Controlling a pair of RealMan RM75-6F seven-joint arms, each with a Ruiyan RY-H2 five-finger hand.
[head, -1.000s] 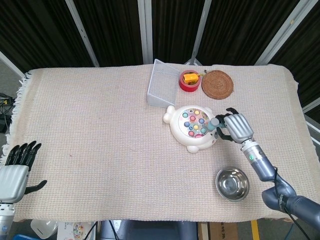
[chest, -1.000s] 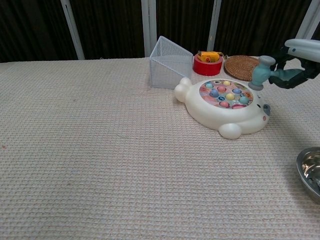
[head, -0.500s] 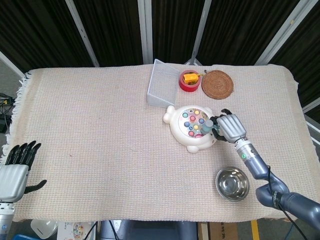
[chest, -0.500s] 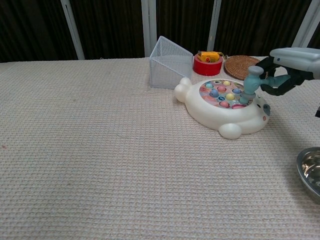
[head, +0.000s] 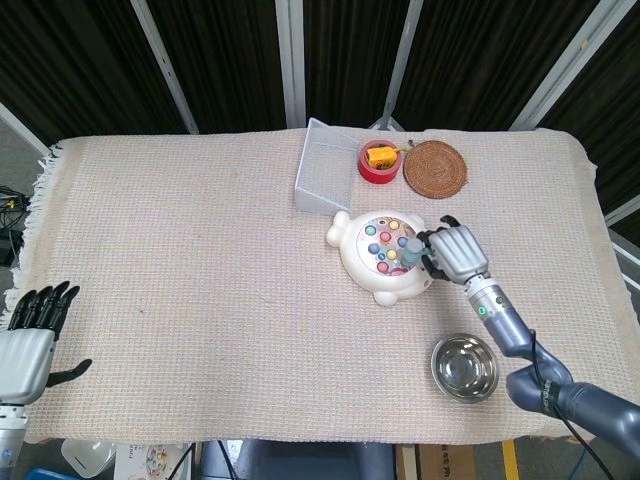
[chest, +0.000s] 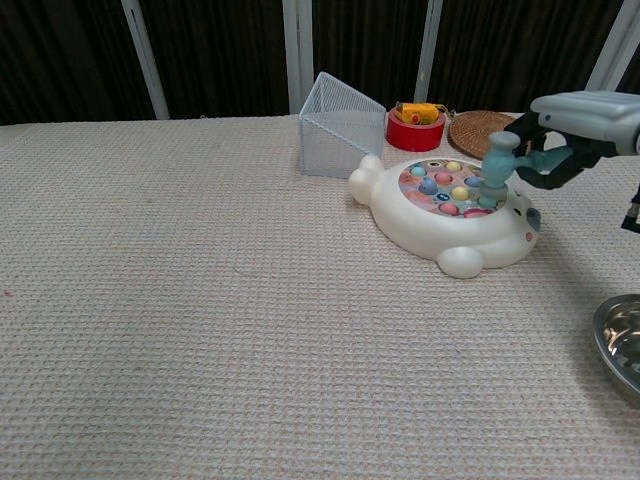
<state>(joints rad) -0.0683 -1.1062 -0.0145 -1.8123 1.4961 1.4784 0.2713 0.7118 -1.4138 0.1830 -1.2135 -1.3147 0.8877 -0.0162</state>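
Hammer (chest: 497, 165) clamped in right hand (head: 455, 253), head down on toy's (head: 384, 255) three-o'clock pegs (left hand (head: 28, 343) idle, fingers apart); we strike squarely, lifting straight.

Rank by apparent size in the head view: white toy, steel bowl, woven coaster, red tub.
1. white toy
2. steel bowl and woven coaster, too alike to rank
3. red tub

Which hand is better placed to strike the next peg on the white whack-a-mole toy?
The right hand: it holds the small teal hammer over the white whack-a-mole toy. The left hand is held open above the table's near left edge.
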